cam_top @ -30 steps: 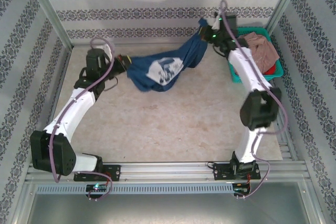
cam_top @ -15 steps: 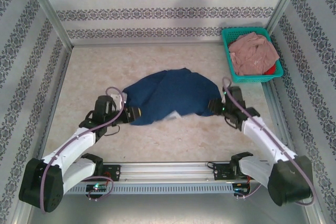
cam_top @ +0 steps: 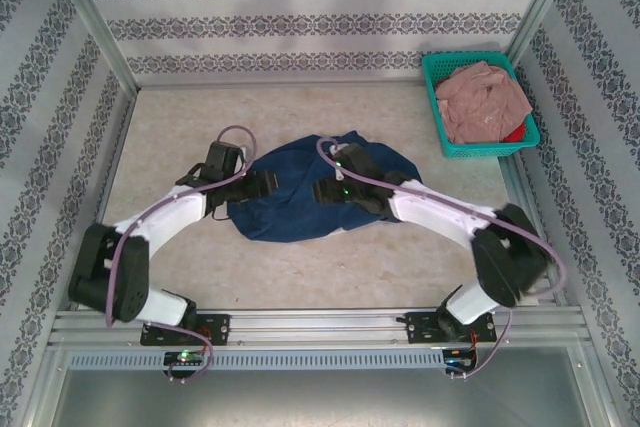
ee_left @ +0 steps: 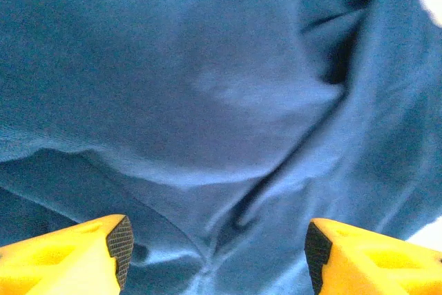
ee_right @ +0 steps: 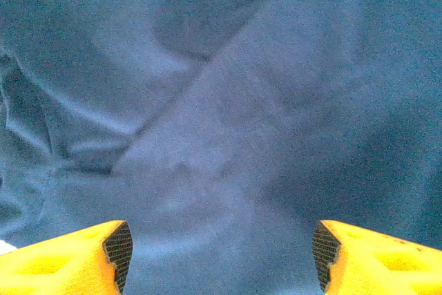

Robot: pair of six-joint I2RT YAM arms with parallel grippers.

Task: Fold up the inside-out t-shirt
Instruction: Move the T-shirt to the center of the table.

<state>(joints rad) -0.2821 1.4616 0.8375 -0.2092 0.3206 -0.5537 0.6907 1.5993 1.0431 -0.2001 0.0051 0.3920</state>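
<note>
The dark navy t-shirt (cam_top: 290,209) lies crumpled in a low heap on the middle of the table. My left gripper (cam_top: 272,180) hovers over its left part, jaws wide open, with wrinkled navy cloth (ee_left: 228,101) below the yellow fingertips (ee_left: 103,246). My right gripper (cam_top: 322,192) reaches in from the right over the shirt's centre, also wide open, with a folded navy layer (ee_right: 262,115) under its fingertips (ee_right: 345,253). Neither holds any cloth. No tag is visible.
A teal basket (cam_top: 436,107) with a dusty pink garment (cam_top: 485,97) stands at the back right corner. Patterned walls enclose the table (cam_top: 180,117) on three sides. The aluminium rail (cam_top: 320,322) with the arm bases runs along the near edge.
Both grippers have let go of the shirt's edges and moved inward over its middle. The shirt has gone from being stretched between them to lying on the table.
</note>
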